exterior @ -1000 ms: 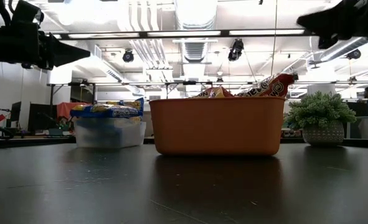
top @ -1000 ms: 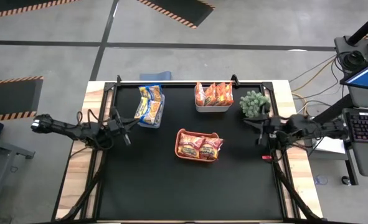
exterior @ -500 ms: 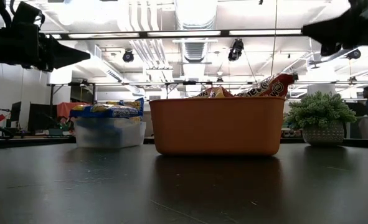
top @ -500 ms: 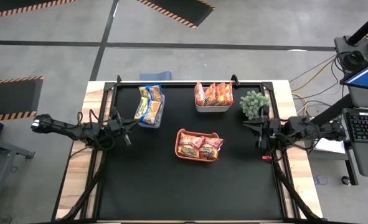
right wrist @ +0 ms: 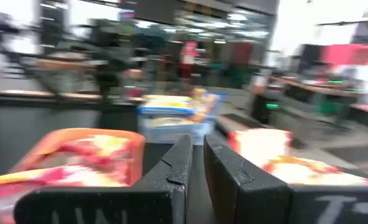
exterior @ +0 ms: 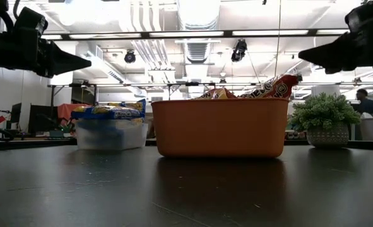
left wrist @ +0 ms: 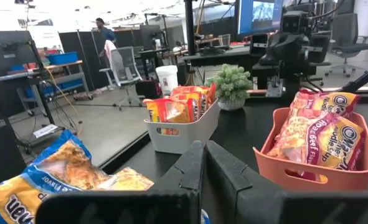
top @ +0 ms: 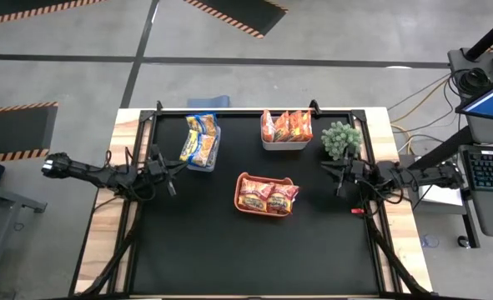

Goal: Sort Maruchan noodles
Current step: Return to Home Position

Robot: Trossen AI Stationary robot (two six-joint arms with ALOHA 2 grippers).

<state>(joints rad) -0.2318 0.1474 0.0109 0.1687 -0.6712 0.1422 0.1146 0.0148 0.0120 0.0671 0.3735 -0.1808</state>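
The Maruchan noodles sit sorted in three bins. Blue-and-yellow packets lie in a clear bin at the far left. Orange packets stand in a white bin at the far middle. Red packets lie in an orange bin at the table's centre. My left gripper hangs above the table's left side, beside the clear bin, shut and empty. My right gripper hovers right of the orange bin, near the plant, shut and empty.
A small green potted plant stands at the far right, just beyond my right gripper. The orange bin fills the middle of the low view. Bare black mat stretches across the near half of the table.
My right gripper has moved toward the table's left, away from the right edge and closer to the orange bin, and has sunk a little. The packets and bins have stayed where they were.
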